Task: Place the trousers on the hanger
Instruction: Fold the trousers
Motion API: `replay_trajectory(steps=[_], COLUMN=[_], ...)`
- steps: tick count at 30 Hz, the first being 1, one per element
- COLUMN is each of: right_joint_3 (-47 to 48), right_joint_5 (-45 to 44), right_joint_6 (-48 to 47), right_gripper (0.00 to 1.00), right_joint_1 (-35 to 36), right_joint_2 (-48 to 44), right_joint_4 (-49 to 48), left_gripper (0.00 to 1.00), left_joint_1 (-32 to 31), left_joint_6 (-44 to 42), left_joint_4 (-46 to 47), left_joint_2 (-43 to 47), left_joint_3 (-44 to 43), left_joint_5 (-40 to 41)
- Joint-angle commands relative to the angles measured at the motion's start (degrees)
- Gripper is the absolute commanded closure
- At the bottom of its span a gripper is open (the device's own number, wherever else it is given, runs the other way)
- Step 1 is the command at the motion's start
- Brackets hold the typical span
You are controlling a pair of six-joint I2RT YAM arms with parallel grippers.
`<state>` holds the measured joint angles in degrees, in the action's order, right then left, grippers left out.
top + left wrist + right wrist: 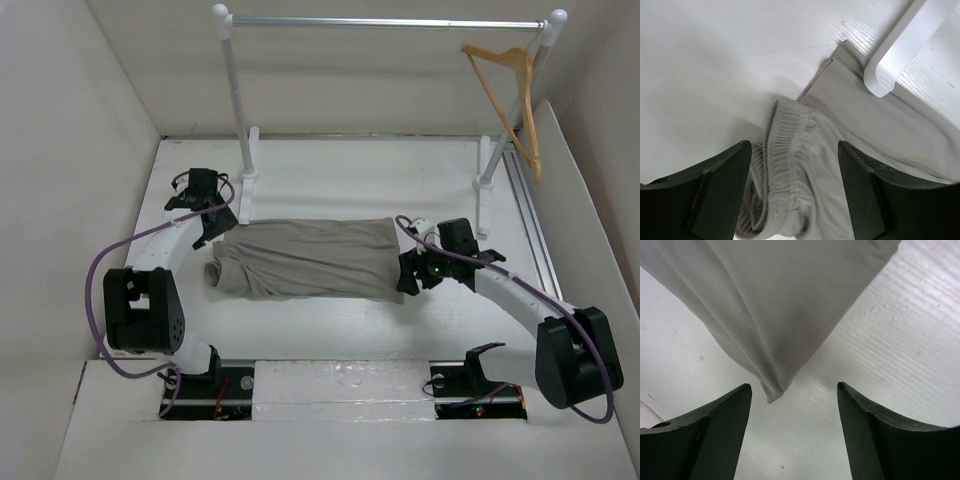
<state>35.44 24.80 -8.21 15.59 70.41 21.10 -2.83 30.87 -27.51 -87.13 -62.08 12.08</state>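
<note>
**Both grippers wide at the ends of the trousers, hanger far off to the right**

From above: the trousers (305, 258) lie folded flat mid-table, long axis running left to right. The left gripper (212, 232) sits at their left end, the right gripper (410, 275) at their right end, so the cloth lies straight between the two. The hanger (510, 90) hangs by its hook at the right end of the rail (385, 22), well apart from the cloth and on the right arm's side.

Left wrist view: jaws spread, nothing gripped. The gathered waistband (787, 145) runs right between the fingers, with a white post foot (895, 60) beyond.

Right wrist view: jaws just as wide, holding nothing. A folded corner (772, 390) points down into the gap, bare table (900, 330) around it. The fingers don't touch the cloth yet.

I'd say each arm has still to reach the cloth before closing.
</note>
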Motion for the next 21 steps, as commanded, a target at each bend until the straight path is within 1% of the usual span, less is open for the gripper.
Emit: replay_trajectory(steps=[1, 2, 5, 7, 9, 10, 12, 14, 15, 17, 20, 21], right_joint_3=[3.93, 4.11, 4.55, 4.9, 5.16, 5.16, 4.73, 4.2, 3.33, 2.88, 2.62, 2.62], right_joint_5=[-0.19, -0.01, 1.74, 2.01, 1.66, 1.48, 1.48, 2.09, 2.79, 3.06, 3.42, 3.07], right_joint_6=[-2.34, -2.25, -2.16, -2.34, -2.6, -2.6, -2.6, -2.34, -2.08, -1.64, -1.55, -1.55], right_gripper=[0.25, 0.25, 0.25, 0.2, 0.18, 0.16, 0.16, 0.16, 0.16, 0.16, 0.16, 0.16], right_joint_1=[-0.48, -0.48, -0.48, 0.13, 0.66, 0.66, 0.66, 0.66, 1.19, 1.19, 2.33, 2.86], right_joint_2=[-1.51, -1.24, 0.25, 0.6, 0.6, 0.6, 0.69, 1.04, 0.96, 1.22, 1.83, 1.92], right_joint_4=[2.81, 2.46, 1.14, 0.87, 0.96, 0.87, 0.17, -0.62, -1.93, -2.82, -3.52, -3.79], left_gripper=[0.33, 0.3, 0.31, 0.31, 0.29, 0.29, 0.23, 0.21, 0.21, 0.26, 0.33, 0.33], left_joint_1=[1.59, 2.12, 2.65, 2.65, 5.45, 6.69, 9.06, 9.69, 9.69, 9.69, 9.69, 9.69], left_joint_6=[0.33, 0.5, 1.55, 3.48, 3.84, 3.58, 2.71, 2.09, 1.74, 1.56, 1.47, 1.47], left_joint_4=[-4.4, -3.96, -5.27, -8.26, -9.05, -8.62, -6.35, -5.81, -5.28, -4.75, -3.0, -2.21], left_joint_2=[3.11, 2.85, -1.19, -3.65, -2.09, -0.86, 2.82, 3.46, 2.76, 1.62, 1.0, 1.43], left_joint_3=[0.55, 1.95, 1.97, 2.05, 3.8, 4.94, 8.46, 9.7, 9.96, 10.58, 11.46, 11.63], left_joint_5=[3.85, 3.22, 3.21, 5.66, 4.98, 2.19, -1.6, -4.34, -5.47, -8.11, -9.88, -10.14])
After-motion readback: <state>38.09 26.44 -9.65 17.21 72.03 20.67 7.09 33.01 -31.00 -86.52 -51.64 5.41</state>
